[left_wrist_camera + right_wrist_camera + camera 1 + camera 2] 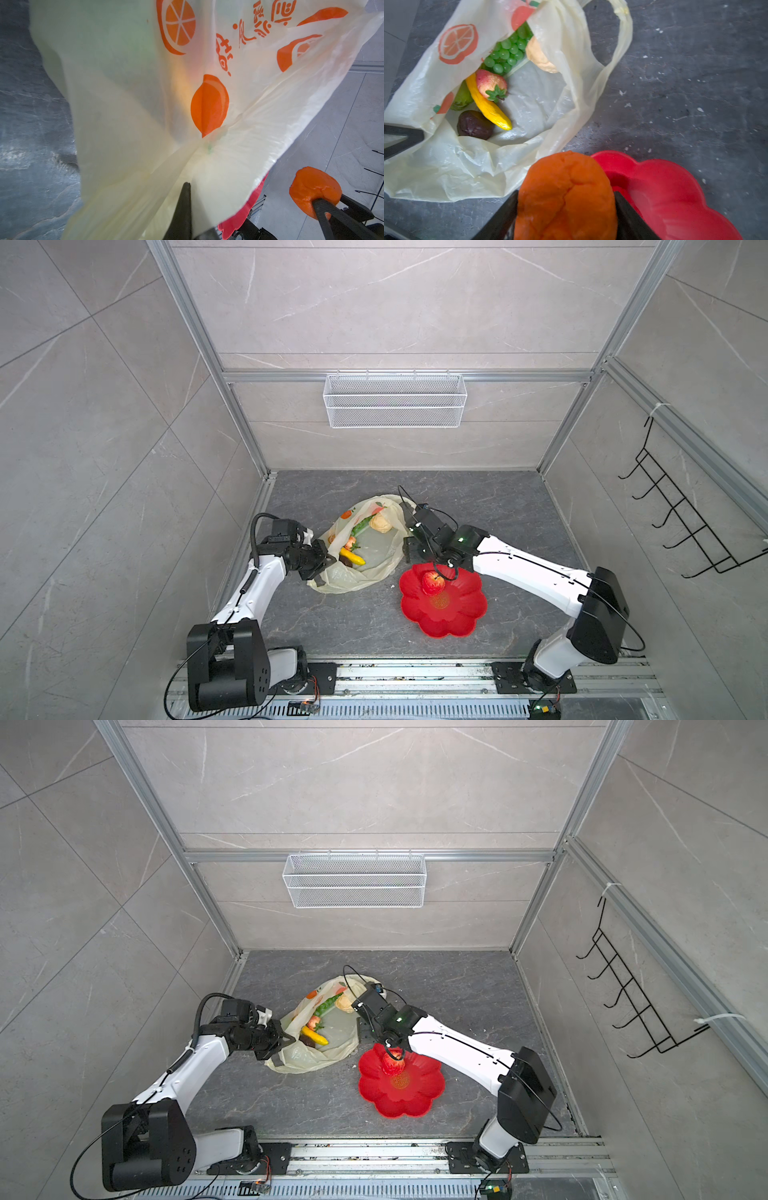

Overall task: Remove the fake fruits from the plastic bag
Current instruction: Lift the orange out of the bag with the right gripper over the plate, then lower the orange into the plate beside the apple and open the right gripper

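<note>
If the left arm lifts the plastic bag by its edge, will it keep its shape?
Probably not: the plastic bag is thin, creased film, so it should sag. The banana and green grapes inside would likely slide toward its lowest point.

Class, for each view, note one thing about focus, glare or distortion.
In both top views the wide lens splays the walls outward; shadows soft. Left wrist view: light glows through the plastic bag. Right wrist view: the orange in the right gripper is blurred, the grape bunch sharper.

Plastic bag point(305, 1057) lies open on bench point(457, 986), left gripper point(289, 1042) jaws pinching its rim, banana point(316, 1036) and grapes point(326, 1004) inside; red apple point(393, 1061) on red plate point(413, 1096).
</note>
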Controlling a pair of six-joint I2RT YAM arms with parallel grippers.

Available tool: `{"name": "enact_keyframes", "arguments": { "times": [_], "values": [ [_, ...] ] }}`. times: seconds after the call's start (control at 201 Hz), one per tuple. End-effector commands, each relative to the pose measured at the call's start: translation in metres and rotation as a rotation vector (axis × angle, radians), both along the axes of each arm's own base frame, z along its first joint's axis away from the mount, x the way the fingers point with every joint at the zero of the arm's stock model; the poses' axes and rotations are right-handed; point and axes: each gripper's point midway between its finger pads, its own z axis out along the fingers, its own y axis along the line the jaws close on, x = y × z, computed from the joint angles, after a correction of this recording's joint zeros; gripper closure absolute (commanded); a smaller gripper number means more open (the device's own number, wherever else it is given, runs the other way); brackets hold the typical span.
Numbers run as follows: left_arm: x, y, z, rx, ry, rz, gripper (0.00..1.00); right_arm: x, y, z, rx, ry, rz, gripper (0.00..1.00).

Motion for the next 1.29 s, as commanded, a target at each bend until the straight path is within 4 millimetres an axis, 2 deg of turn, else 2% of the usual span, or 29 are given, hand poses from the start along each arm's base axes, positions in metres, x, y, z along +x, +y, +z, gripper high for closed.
{"name": "enact_keyframes", "arguments": {
  "times": [0.0,0.129,0.403,0.498,0.642,0.966,1.289],
  "values": [
    [0.001,-0.002,0.005,-0.016,-0.015,-0.026,1.00,-0.012,-0.032,0.001,-0.036,0.028,-0.019,0.35],
    [0.001,-0.003,0.005,-0.018,-0.014,-0.027,1.00,-0.021,-0.058,-0.003,-0.059,0.056,-0.053,0.35],
    [0.001,-0.003,0.005,-0.023,-0.014,-0.027,1.00,-0.057,-0.115,-0.023,-0.088,0.135,-0.157,0.35],
    [0.001,-0.004,0.004,-0.030,-0.007,-0.030,1.00,-0.067,-0.126,-0.034,-0.105,0.157,-0.176,0.35],
    [0.001,-0.004,0.004,-0.031,-0.006,-0.029,1.00,-0.072,-0.131,-0.052,-0.108,0.178,-0.197,0.35],
    [0.001,-0.004,0.002,-0.029,-0.003,-0.030,1.00,-0.077,-0.121,-0.094,-0.091,0.255,-0.196,0.35],
    [0.001,-0.004,0.001,-0.029,0.001,-0.029,1.00,-0.076,-0.120,-0.113,-0.095,0.268,-0.213,0.35]
  ]
}}
